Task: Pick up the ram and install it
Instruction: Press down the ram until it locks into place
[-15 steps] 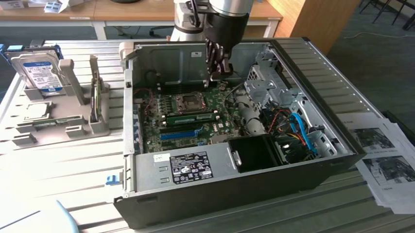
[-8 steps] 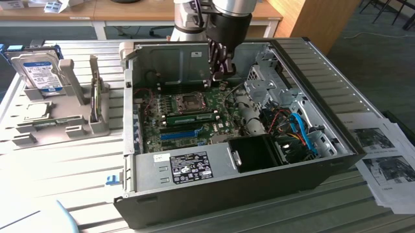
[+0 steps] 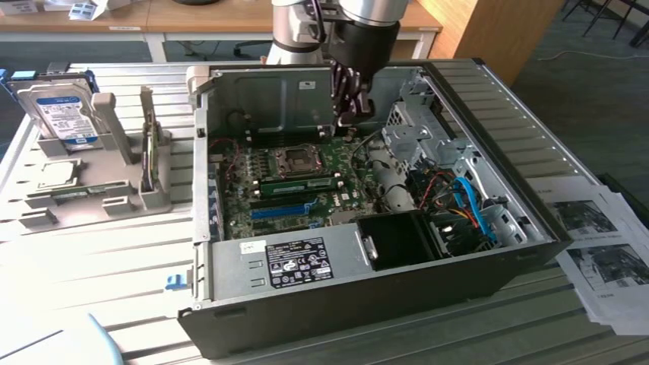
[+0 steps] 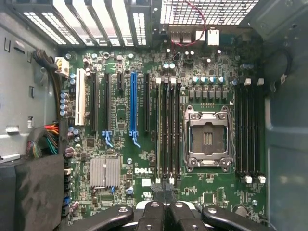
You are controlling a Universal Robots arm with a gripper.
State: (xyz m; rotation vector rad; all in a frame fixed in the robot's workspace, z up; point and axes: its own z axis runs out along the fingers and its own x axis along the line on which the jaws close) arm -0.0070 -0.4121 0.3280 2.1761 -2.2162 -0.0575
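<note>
The arm (image 3: 340, 23) comes down from the upper edge of the exterior view, where its upper part is cut off. Its black wrist points almost straight down into the open computer case (image 3: 507, 152). The case lies on its side on the slatted counter (image 3: 102, 258), with the open face upward. The claw (image 3: 350, 122) hangs low inside the case, over the far part of the motherboard (image 3: 239, 217), near the back wall.

In the exterior view the fingertips are dark against dark metal and cables, so their ends are hard to separate there. In the wrist view the motherboard is seen from straight above, and the memory slots (image 4: 168, 130) beside the processor socket (image 4: 208, 139) look like thin dark lines. I cannot tell from this view which slot is filled.

The claw (image 4: 162, 188) is clenched: in the wrist view the two fingertips stand together just over the end of the memory slots. Whether they touch the board I cannot tell.

The ram (image 3: 299, 185) sits on the motherboard, a green stick standing on its edge between the processor socket (image 3: 297, 158) and the blue slot (image 3: 279, 211), nearer to the camera than the claw and apart from it.
</note>
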